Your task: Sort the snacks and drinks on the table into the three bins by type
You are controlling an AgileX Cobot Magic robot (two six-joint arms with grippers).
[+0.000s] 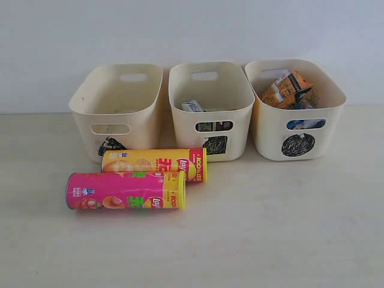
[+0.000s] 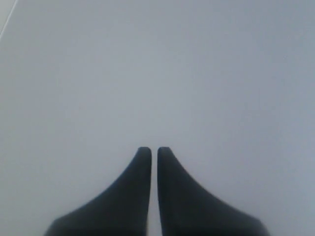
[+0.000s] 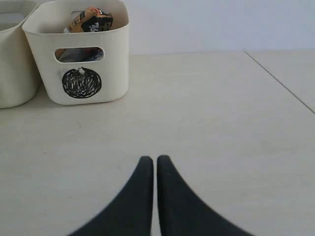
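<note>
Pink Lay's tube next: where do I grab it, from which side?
I'd grip the pink tube at mid-length, coming down from above. It lies on its side, lengthwise across the table, so pinch its round body front to back. The yellow tube lies close behind, so room there is tight.

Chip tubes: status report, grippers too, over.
Left gripper shut, empty. Right gripper shut, empty. Pink tube and yellow tube lying side by side on table, before left bin, unsorted. Nothing on top of them.
</note>
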